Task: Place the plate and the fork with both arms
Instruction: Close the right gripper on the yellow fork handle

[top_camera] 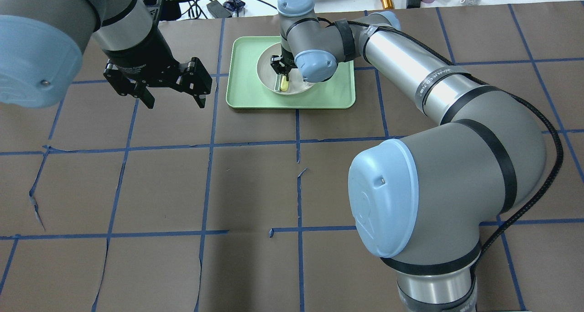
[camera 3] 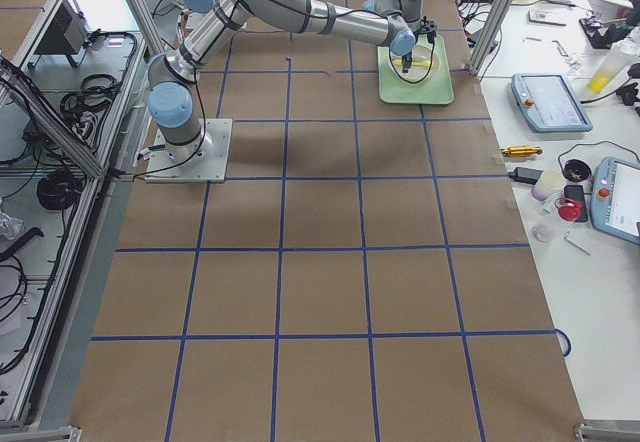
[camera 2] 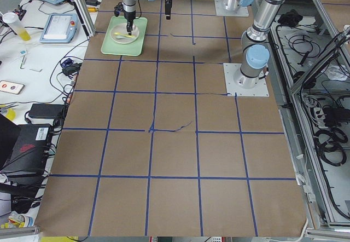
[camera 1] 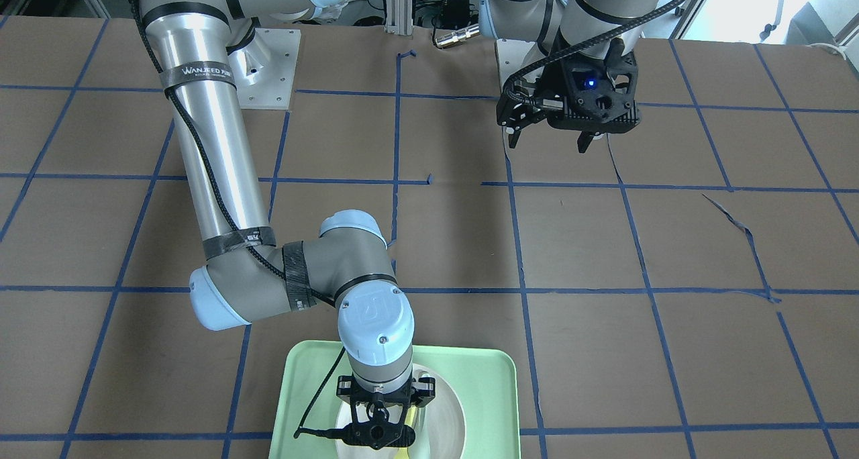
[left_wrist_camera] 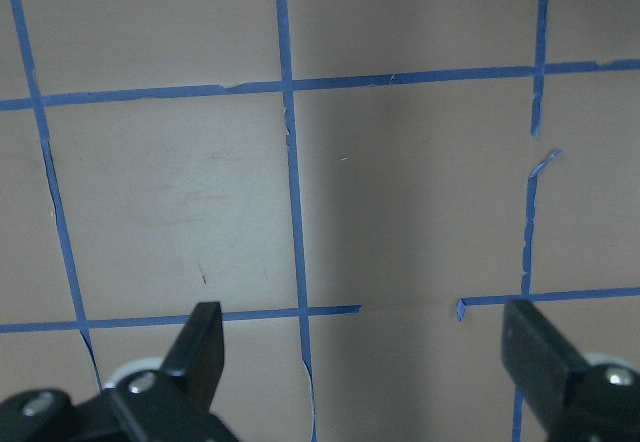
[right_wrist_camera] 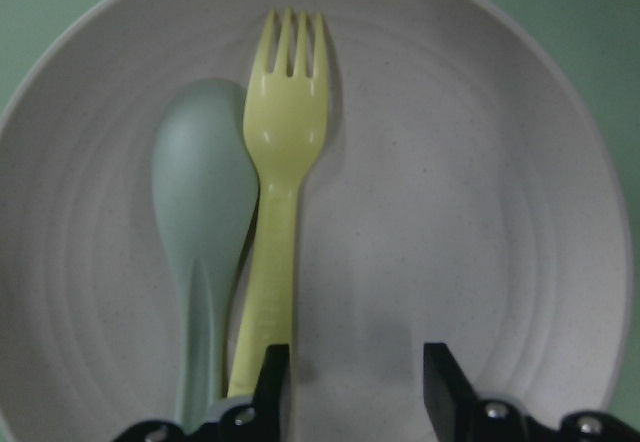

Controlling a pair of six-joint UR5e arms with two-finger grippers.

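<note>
Tray [top_camera: 246,93], light-green, holding round off-white plate [right_wrist_camera: 450,212] with slim pale-yellow plastic fork [right_wrist_camera: 285,162] beside grey-green spoon [right_wrist_camera: 200,192]; right black gripper [right_wrist_camera: 355,392] above, jaws spread; left gripper [left_wrist_camera: 368,362] over brown worktop [left_wrist_camera: 400,182], jaws spread.

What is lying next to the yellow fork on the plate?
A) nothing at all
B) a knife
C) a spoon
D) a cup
C: the right wrist view shows a pale grey-green spoon lying right beside the fork on the plate, with both handles pointing the same way.
</note>
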